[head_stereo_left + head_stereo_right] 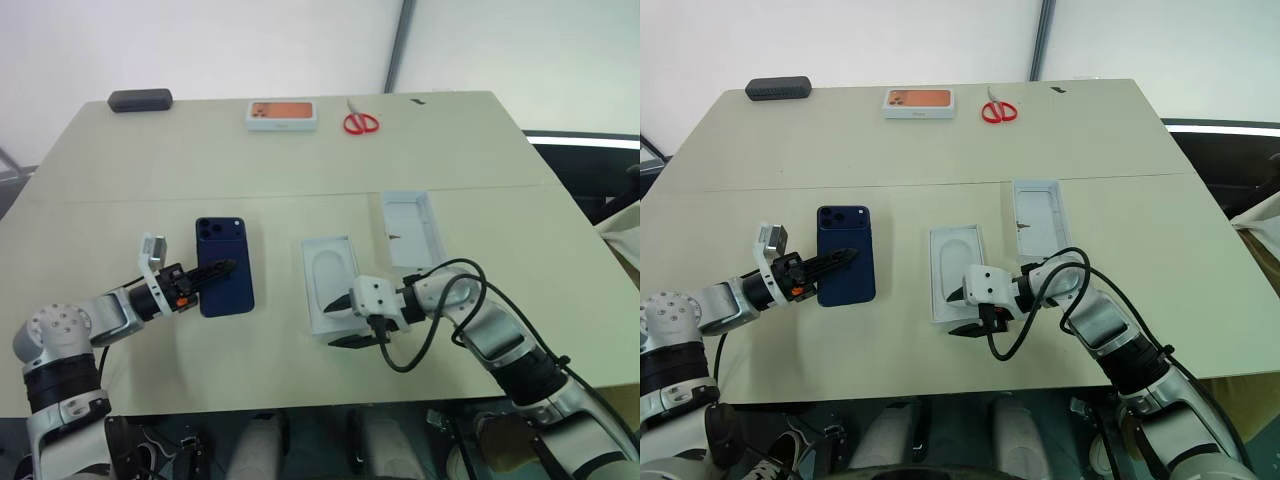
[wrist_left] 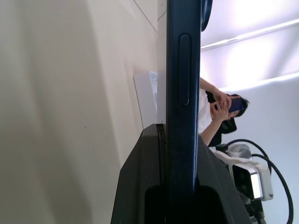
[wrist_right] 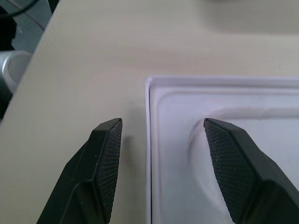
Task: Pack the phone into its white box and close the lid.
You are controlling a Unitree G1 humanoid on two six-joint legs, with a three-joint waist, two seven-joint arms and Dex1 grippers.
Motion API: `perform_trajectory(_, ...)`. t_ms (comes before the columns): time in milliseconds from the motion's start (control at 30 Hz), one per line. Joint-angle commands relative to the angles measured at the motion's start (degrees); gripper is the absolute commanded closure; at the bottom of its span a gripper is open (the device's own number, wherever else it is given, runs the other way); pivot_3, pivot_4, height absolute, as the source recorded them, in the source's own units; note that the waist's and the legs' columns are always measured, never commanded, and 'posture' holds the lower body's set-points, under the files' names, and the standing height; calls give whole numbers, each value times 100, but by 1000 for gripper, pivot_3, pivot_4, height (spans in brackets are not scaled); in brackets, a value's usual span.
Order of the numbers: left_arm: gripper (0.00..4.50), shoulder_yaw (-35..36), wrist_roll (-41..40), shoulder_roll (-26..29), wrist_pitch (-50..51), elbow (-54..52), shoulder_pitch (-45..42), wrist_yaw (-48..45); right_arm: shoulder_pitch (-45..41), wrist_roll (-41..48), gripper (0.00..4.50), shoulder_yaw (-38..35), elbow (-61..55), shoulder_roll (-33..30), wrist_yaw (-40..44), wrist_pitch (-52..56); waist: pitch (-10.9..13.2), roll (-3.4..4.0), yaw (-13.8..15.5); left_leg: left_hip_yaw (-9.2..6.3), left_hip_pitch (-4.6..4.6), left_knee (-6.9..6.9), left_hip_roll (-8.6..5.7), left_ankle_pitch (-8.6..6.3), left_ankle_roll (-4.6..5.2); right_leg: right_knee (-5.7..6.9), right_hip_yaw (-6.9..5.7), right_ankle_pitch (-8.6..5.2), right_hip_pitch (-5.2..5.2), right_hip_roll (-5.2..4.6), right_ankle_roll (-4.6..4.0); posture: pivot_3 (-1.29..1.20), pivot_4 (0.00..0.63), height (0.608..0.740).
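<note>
One phone point(image 1: 224, 265), pinched by the left gripper point(image 1: 226, 268); the right gripper point(image 3: 161, 163) is spread, straddling the white box point(image 1: 333, 283) rim.

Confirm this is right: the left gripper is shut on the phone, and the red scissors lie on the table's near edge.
Wrong in one respect. The left gripper is shut on the phone, but the red scissors lie at the table's far edge, as the left eye view shows.

No text, label, brand, number or sign can be read anywhere. The orange-printed box point(image 1: 283, 114) at the far side of the surface point(image 1: 300, 170) bears a printed picture, but no lettering on it is legible.
</note>
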Motion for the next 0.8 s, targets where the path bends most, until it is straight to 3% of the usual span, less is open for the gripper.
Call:
perform_trajectory(33,4500,18,-250,-2,-46,-288,-30,-43,-3,12,1608,-30,-25,-27,34,-41,0,0,-2,0,0,0,0,0,0,0,0,0,0,0,0,0,150,740)
perform_trajectory(133,4500,6,-255,-56,-43,-352,-19,-10,-3,-27,1608,-8,29,6,-7,-39,0,0,-2,-1,0,0,0,0,0,0,0,0,0,0,0,0,150,740)
perform_trajectory(233,4500,-8,-249,-70,-43,-366,-22,8,10,-18,2397,2,18,62,-67,28,0,0,-1,-1,0,1,0,0,0,0,0,0,2,0,0,0,150,740)
perform_trajectory(800,4500,-18,-260,-64,-112,-317,-30,74,-210,-180,2397,176,207,748,-565,141,0,0,-15,-1,0,3,1,1,-1,2,0,1,1,2,0,0,150,740)
